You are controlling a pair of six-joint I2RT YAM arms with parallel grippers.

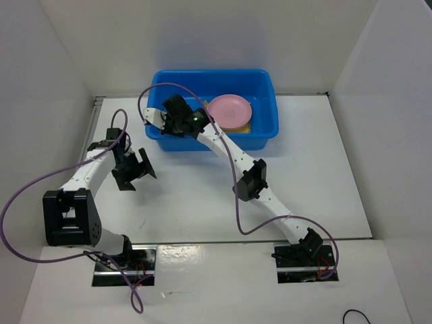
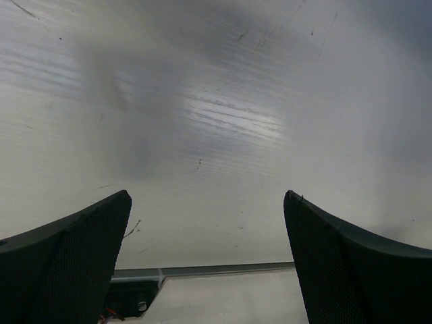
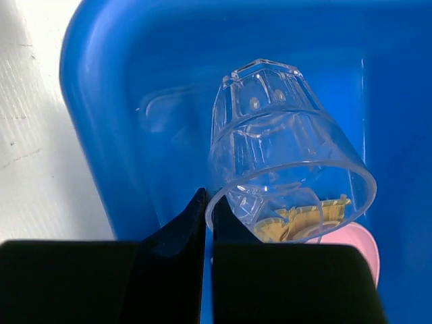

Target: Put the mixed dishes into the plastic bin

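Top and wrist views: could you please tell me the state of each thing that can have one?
Blue bin: open-topped, holding dishes.
Pink plate: lying flat in the bin, on the tan mat.
Tan mat: in the bin, mostly covered by the plate.
Clear cup: empty, tipped, pinched at its rim over the bin.
Right gripper: shut on the clear cup.
Left gripper: open, empty, above the table.

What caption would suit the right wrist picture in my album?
Right gripper pinches a small clear cup by its rim, tilted over the blue plastic bin, with a pink plate below.
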